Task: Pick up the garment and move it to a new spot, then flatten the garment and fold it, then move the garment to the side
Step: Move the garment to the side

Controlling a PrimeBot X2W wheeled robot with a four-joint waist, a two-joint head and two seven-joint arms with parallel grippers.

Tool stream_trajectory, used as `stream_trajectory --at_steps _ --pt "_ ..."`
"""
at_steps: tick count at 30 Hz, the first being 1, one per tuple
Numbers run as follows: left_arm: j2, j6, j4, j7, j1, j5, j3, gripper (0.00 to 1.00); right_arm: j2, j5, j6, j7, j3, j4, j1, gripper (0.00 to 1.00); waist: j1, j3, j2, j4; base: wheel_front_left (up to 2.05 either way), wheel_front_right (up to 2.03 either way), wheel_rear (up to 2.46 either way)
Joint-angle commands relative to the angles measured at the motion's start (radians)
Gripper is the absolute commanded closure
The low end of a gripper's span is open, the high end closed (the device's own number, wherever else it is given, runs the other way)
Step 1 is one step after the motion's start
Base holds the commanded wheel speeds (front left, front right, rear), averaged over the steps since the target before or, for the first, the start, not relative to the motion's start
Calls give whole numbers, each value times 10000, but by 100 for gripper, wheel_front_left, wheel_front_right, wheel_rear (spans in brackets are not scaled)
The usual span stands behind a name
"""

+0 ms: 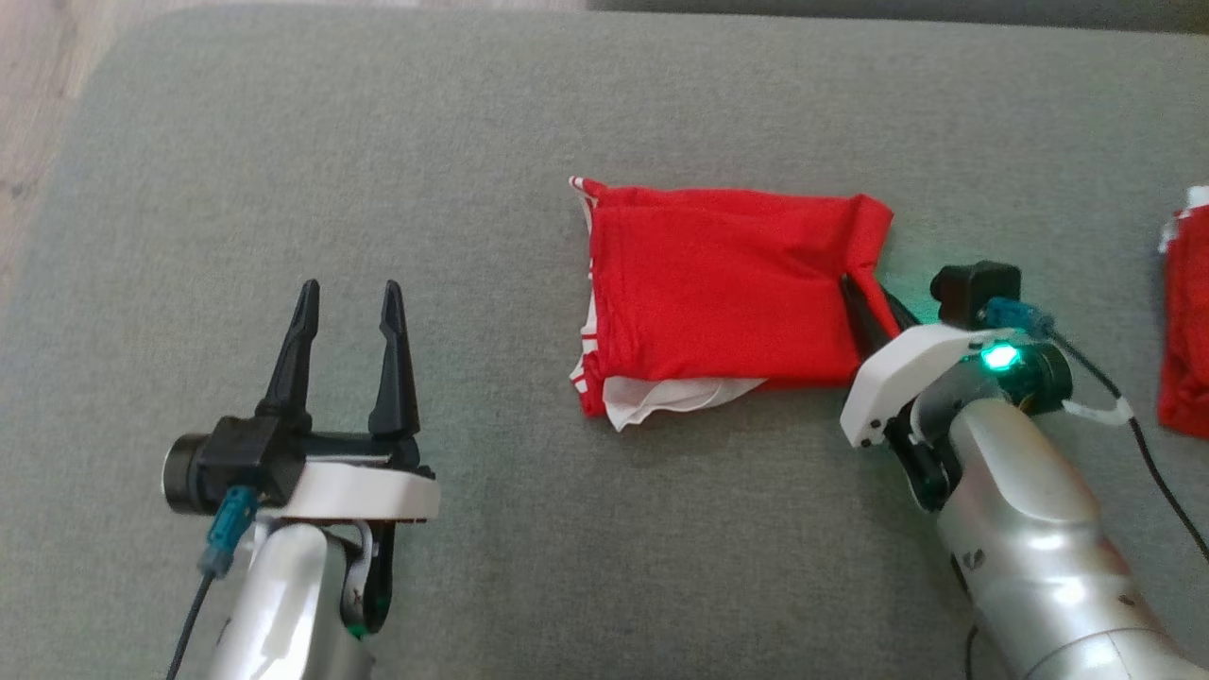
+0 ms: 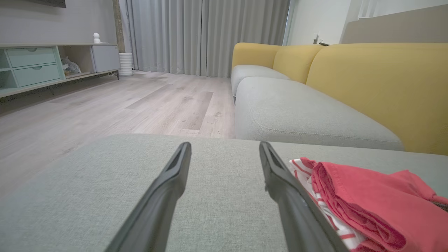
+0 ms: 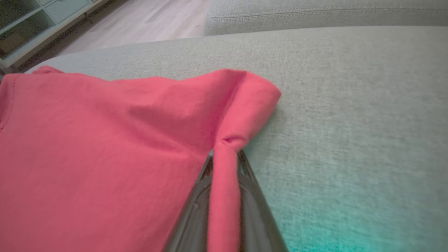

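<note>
A folded red garment [image 1: 718, 288] with white striped trim lies on the grey cushion [image 1: 567, 548] right of centre. My right gripper [image 1: 864, 288] is shut on the garment's right edge, a pinched ridge of red cloth [image 3: 224, 175] running between its two dark fingers. The fabric [image 3: 105, 147] puckers toward that grip. My left gripper [image 1: 348, 293] stands open at the lower left, well clear of the cloth, with bare cushion between its fingers [image 2: 171, 182]. In the left wrist view the garment [image 2: 367, 199] lies just right of the right-hand finger.
Another red and white cloth [image 1: 1185, 331] lies at the cushion's right edge. A yellow and grey sofa [image 2: 350, 87] stands beyond the cushion. Wooden floor [image 2: 105, 105] lies off the cushion's left and far side, with a pale cabinet [image 2: 35, 66] against the wall.
</note>
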Motion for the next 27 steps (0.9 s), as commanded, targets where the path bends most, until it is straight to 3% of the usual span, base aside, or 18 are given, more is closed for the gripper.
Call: stream_trajectory --at_steps 1,7,13,22,27 --pt "72 45 -289 -92 -187 -46 253 0 151 -127 -9 -70 166 -31 95 100 0 -118 0 -99 0 0 0" --pt "72 67 -372 -92 45 -108 459 0 135 -1776 -9 -808 -376 -124 -49 100 0 -625 0 -678 0 0 0" --pt "72 18 -469 -92 169 44 456 0 -293 -3043 -9 -729 -645 -1043 14 100 0 -924 0 -1347 0 0 0" --pt "72 -62 -545 -92 187 233 473 0 -2240 -3479 -9 419 -676 -2997 -59 100 0 -632 0 -2006 0 0 0" --pt "72 -165 -618 -92 -13 313 527 0 -3419 -3471 -9 1131 -1061 -3505 -119 100 0 -154 0 -2129 0 0 0"
